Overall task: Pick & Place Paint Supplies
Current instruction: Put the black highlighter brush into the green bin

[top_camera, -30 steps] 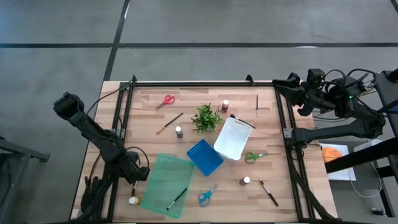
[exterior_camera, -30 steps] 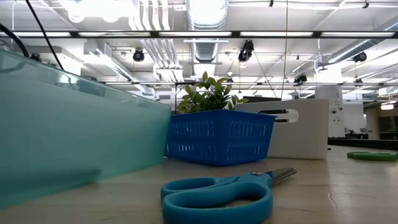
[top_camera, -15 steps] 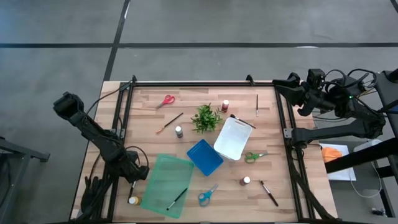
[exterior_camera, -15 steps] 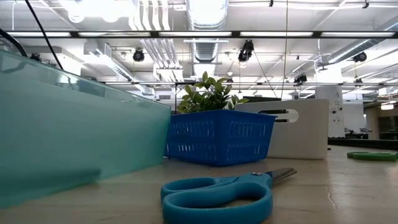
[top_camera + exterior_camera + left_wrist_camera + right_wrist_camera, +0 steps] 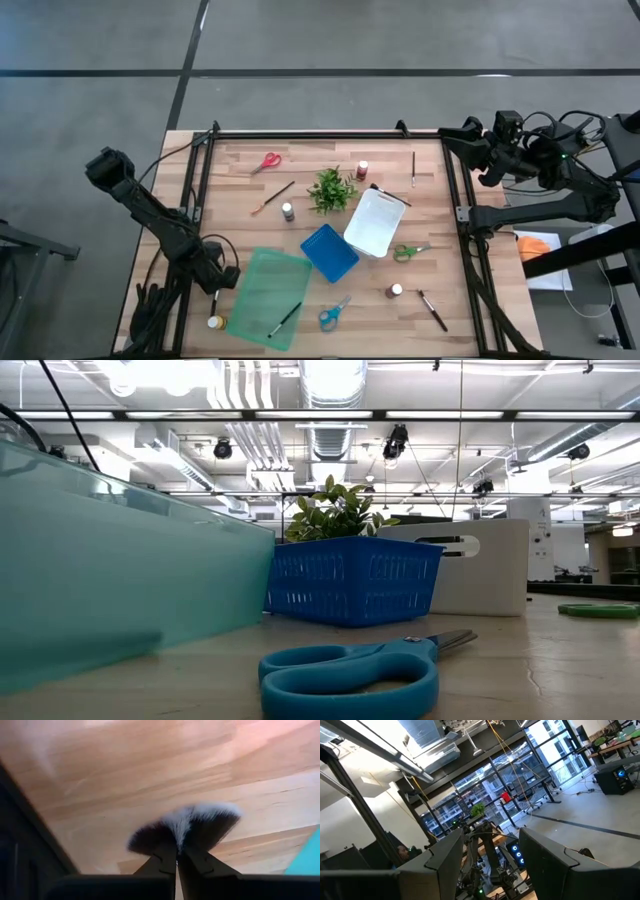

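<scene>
My left gripper (image 5: 214,292) points down at the table's near left corner and is shut on a broad brush with black, white-tipped bristles (image 5: 185,825). A white-capped yellow bottle (image 5: 213,322) stands just nearer the front edge. Other supplies lie flat on the wood: red scissors (image 5: 267,161), green scissors (image 5: 408,251), blue scissors (image 5: 333,314), a white-capped red bottle (image 5: 362,169), two white-capped bottles (image 5: 287,211) (image 5: 396,291) and thin brushes (image 5: 273,196) (image 5: 413,168) (image 5: 433,311). My right gripper (image 5: 492,865) is raised over the table's back right corner, open and holding nothing. My left gripper pinches the broad brush at the base of its bristle fan (image 5: 176,849) between its two fingertips, coming from above and pointing steeply down. The bristles spread out just past the fingertips, close over the wood. The handle sticks out from the gripper toward the front edge.
A green tray (image 5: 268,296) with a thin brush (image 5: 285,319) on it lies right beside my left gripper. A blue basket (image 5: 329,252) and a white bin (image 5: 375,222) stand mid-table, and a leafy plant (image 5: 331,190) stands behind them. Black frame rails run along the table's left and right edges.
</scene>
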You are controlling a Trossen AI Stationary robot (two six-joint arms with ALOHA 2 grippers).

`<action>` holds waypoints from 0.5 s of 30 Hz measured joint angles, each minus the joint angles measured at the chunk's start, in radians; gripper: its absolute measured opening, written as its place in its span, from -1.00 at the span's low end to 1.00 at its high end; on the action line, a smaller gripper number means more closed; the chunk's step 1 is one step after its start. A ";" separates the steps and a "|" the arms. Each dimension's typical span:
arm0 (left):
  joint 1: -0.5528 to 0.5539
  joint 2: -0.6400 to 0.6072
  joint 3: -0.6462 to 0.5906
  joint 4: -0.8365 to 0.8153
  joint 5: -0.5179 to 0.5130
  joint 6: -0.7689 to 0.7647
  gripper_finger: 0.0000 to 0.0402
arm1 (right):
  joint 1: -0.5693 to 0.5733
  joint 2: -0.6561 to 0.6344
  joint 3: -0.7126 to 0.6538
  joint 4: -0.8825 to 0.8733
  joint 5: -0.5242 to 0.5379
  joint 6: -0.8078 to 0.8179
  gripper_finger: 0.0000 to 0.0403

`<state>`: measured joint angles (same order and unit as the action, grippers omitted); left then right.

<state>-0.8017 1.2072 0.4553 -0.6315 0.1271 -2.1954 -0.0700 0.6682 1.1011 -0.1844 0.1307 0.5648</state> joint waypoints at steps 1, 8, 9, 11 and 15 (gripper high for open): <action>0.000 -0.006 0.010 -0.019 -0.028 0.008 -0.98 | 0.000 0.000 0.000 0.000 0.000 0.000 -0.05; 0.001 -0.066 0.119 -0.251 -0.169 0.035 -0.99 | 0.000 0.003 0.000 0.000 0.000 0.000 -0.05; 0.002 -0.081 0.133 -0.271 -0.201 0.034 -0.99 | 0.000 0.003 0.000 0.000 0.001 0.000 -0.05; 0.005 -0.110 0.165 -0.322 -0.263 0.032 -0.99 | 0.000 0.004 0.000 0.000 0.000 -0.001 -0.05; 0.018 -0.158 0.227 -0.449 -0.364 0.039 -0.99 | 0.000 0.014 0.000 0.002 0.001 -0.007 -0.05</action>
<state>-0.7836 1.0493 0.6823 -1.0804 -0.2368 -2.1569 -0.0700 0.6827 1.1011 -0.1827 0.1316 0.5581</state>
